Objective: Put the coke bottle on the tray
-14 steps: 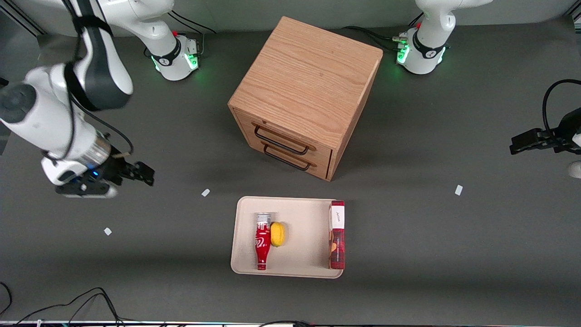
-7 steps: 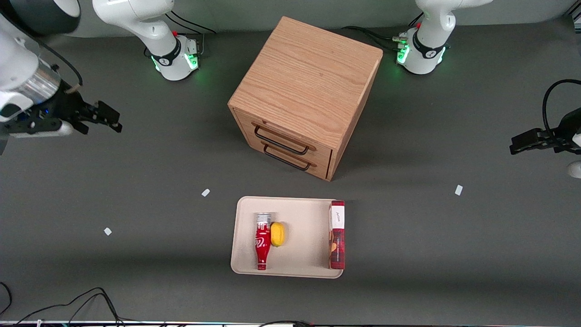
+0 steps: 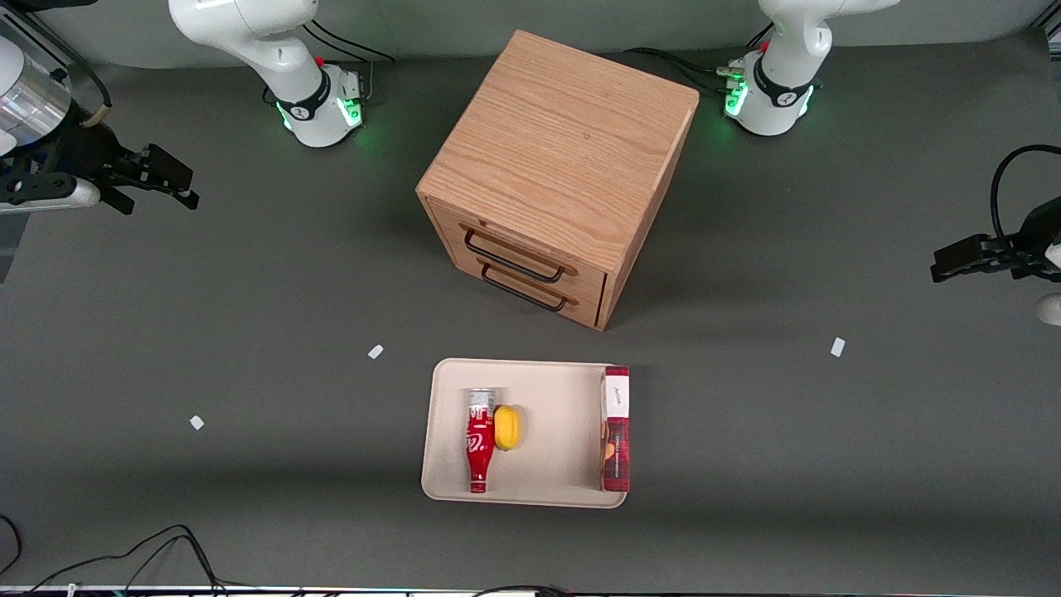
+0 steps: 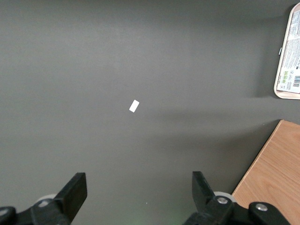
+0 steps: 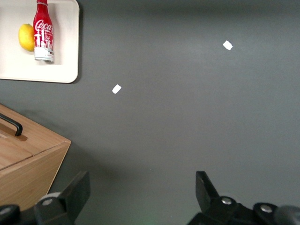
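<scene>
Lying on tray (image 3: pixel 448 489): coke bottle (image 3: pixel 480 444), looking light, hard, slippery; best pinching mid-body. Pincer (image 3: pixel 149 178) hanging open, empty, far off.

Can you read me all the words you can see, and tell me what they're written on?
"Coca-Cola": white script on the coke bottle, which lies on the tray beside a lemon.
Red box: small writing on its white end, too small to read.
Box's barcode label: print too small to read.
The open tool hangs toward the working arm's end; no words on it.
</scene>
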Robot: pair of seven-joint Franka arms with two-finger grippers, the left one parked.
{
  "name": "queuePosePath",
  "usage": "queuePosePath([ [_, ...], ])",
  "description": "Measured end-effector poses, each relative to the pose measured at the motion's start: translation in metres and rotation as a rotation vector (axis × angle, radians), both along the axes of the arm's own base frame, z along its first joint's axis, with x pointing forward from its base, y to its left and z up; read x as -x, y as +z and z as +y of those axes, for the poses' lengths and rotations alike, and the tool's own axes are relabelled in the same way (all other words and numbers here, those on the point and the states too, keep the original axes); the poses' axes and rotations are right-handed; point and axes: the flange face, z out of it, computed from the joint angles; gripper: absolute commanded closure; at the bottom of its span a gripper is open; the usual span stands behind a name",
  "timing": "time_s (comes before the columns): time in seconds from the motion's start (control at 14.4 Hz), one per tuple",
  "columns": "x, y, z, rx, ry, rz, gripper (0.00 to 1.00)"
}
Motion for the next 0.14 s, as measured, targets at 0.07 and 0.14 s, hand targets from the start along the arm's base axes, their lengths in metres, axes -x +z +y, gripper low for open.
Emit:
queuePosePath([
  [0.07,-0.0066,-0.0019,-0.0028,0.008,-0.009,0.003,0.00],
  [0.14,-0.0135,-0.0055,-0.0046,0.014,-0.016,0.009,0.00],
])
